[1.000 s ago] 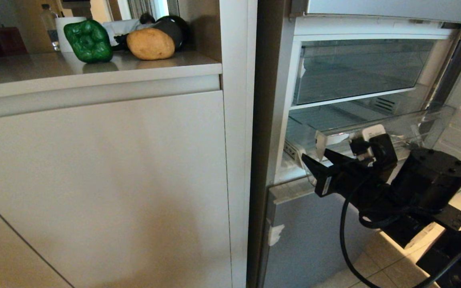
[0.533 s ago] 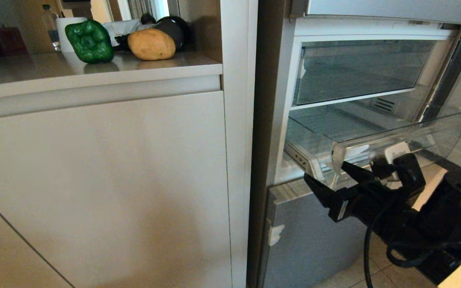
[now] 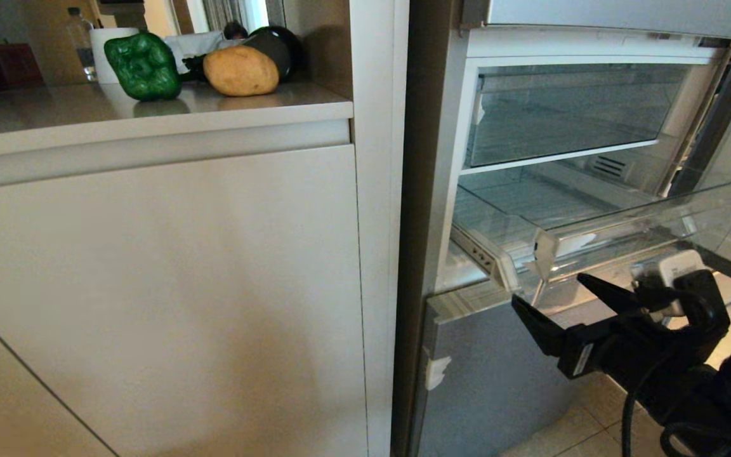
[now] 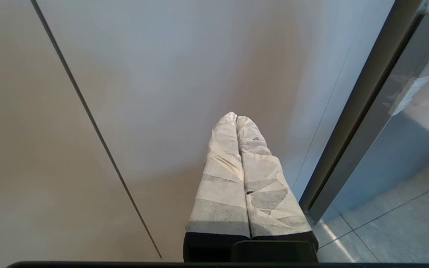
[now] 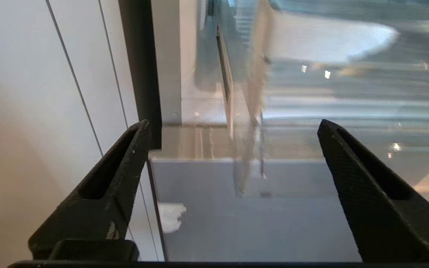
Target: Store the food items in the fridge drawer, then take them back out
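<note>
The glossy green bell pepper (image 3: 143, 66) and the tan potato (image 3: 240, 71) sit side by side on the counter (image 3: 54, 114) at the upper left. The clear fridge drawer (image 3: 645, 222) stands pulled out of the open fridge with nothing showing in it. Just below and in front of its left corner hangs my right gripper (image 3: 553, 293), open and empty. In the right wrist view that gripper (image 5: 233, 124) points at the drawer's left corner. My left gripper (image 4: 235, 118), with its fingers wrapped in white, is shut on nothing and faces the cabinet front.
A flat-fronted clear drawer (image 3: 568, 114) sits above the pulled-out one. The silver lower fridge door (image 3: 492, 381) is under my right gripper. A tall white cabinet front (image 3: 162, 285) fills the left. A dark eggplant and a white roll (image 3: 108, 47) stand behind the other food. Tiled floor (image 3: 594, 425) lies at the lower right.
The fridge drawer has slid further out. My right gripper has opened wide, let go of the drawer's front lip and dropped down and to the right.
</note>
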`<state>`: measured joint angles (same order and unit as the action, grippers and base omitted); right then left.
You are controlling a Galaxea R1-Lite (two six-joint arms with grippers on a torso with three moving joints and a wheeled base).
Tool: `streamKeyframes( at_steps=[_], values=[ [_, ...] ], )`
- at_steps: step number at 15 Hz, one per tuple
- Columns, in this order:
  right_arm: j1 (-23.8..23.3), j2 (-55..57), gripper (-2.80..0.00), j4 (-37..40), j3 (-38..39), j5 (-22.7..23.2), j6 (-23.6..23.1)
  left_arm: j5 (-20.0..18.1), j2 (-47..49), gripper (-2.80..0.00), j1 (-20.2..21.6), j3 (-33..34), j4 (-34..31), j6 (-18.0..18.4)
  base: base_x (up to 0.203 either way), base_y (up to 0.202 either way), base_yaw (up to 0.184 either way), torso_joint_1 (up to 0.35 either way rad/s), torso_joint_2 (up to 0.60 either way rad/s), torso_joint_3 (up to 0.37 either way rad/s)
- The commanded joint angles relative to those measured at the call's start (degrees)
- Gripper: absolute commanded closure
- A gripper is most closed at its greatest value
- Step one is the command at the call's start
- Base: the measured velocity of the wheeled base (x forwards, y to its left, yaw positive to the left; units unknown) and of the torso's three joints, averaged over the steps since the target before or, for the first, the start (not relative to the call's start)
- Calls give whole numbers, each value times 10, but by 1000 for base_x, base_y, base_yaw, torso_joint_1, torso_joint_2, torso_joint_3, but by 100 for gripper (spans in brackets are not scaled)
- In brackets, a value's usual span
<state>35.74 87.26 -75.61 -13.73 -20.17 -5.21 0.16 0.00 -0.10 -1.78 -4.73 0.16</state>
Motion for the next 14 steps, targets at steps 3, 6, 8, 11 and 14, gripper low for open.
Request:
streamKeyframes(
  at_steps=[3,6,8,11,14],
  values=[
    [1,-62,-280,-4,28,-9,-8,0,0,0,0,0,0,0,0,0,0,0,0,0],
    [0,-122,-280,0,21,-10,-28,0,0,0,0,0,0,0,0,0,0,0,0,0],
    [0,-164,-280,35,-31,-12,-47,0,0,0,0,0,0,0,0,0,0,0,0,0],
    [-3,-224,-280,216,-157,-11,-33,0,0,0,0,0,0,0,0,0,0,0,0,0],
    [-42,-241,0,505,-300,-7,43,0,0,0,0,0,0,-1,0,0,0,0,0,0]
  ],
)
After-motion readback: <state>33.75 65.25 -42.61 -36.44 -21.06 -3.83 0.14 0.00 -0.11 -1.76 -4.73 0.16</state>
